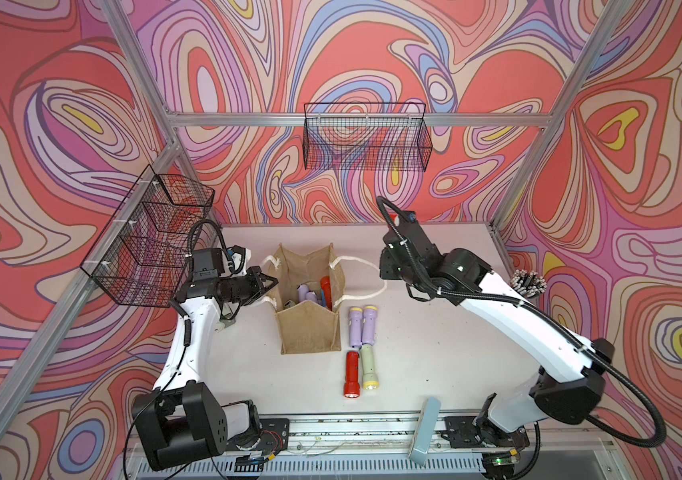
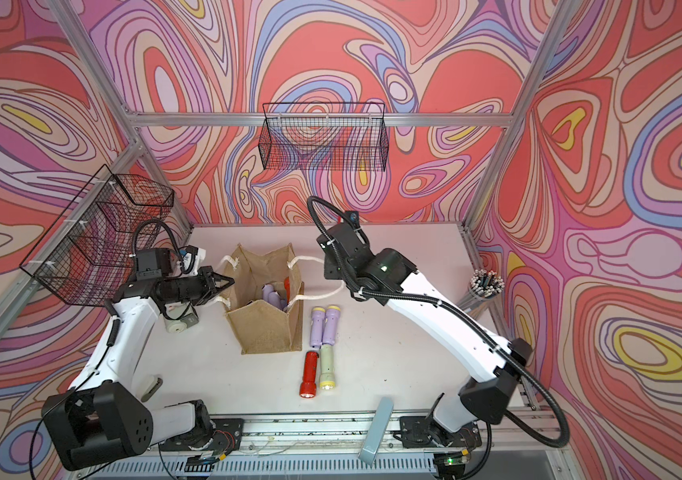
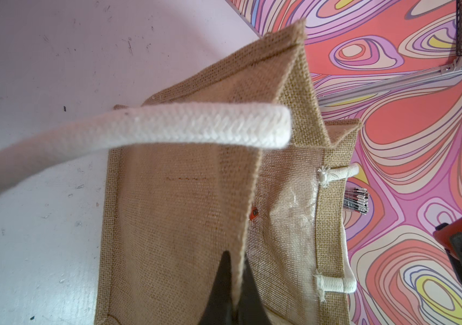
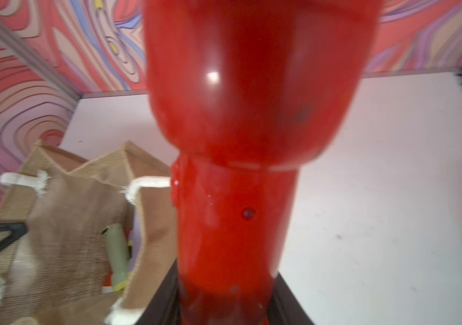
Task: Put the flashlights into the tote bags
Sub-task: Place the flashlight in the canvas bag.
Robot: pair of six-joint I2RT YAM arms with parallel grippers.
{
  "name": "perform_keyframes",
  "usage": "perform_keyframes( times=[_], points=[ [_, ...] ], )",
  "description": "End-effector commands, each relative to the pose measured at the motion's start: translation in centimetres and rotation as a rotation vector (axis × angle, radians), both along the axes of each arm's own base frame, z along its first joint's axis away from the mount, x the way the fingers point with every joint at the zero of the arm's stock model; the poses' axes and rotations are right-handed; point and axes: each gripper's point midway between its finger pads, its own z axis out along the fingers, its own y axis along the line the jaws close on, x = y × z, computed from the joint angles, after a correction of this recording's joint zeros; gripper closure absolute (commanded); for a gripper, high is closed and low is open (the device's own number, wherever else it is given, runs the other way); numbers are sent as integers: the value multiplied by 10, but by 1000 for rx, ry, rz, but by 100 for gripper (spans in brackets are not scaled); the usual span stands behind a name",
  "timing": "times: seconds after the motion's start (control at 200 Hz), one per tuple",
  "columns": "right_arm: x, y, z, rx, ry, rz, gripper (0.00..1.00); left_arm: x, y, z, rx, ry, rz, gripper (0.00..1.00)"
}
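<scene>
Four small plastic flashlights lie on the pale table (image 1: 435,332) just right of the boxy tan burlap tote bag (image 1: 308,332): one lilac flashlight with a yellow head ring (image 1: 355,326) touching a second lilac flashlight (image 1: 368,324), and nearer the front a red flashlight (image 1: 352,374) beside a pale green flashlight (image 1: 369,368). Both top views show lilac and red flashlights inside the bag's open mouth (image 2: 275,295); only the right wrist view shows a pale green one in the bag (image 4: 117,253). The top views hide the right gripper (image 4: 225,304) under its own wrist, but its wrist view shows the jaws clasped on the barrel of another red flashlight (image 4: 238,126), held over the far part of the table, apart from the bag. The left wrist view shows the left gripper (image 3: 234,281) pinched tight on the rim of the bag's left wall. One white rope handle (image 1: 372,286) trails rightward on the table. Bare surface runs from the flashlights to a clear cup of grey rods (image 1: 530,283) at the right edge, and behind the bag to the far edge. A grey-blue block (image 1: 424,430) leans at the front edge.
</scene>
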Motion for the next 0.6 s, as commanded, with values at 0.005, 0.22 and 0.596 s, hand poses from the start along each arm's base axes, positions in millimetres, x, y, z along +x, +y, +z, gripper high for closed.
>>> perform_keyframes(
  times=[0.005, 0.22, 0.596],
  points=[
    [5, 75, 24, 150, -64, 276, 83, -3, -1, 0, 8, 10, -17, 100],
    [2, 153, -11, 158, 31, 460, 83, -3, -2, 1, -7, 7, -19, 100],
    [-18, 198, -79, 136, 183, 580, 84, -2, -3, -1, -19, 12, -21, 100]
  ],
)
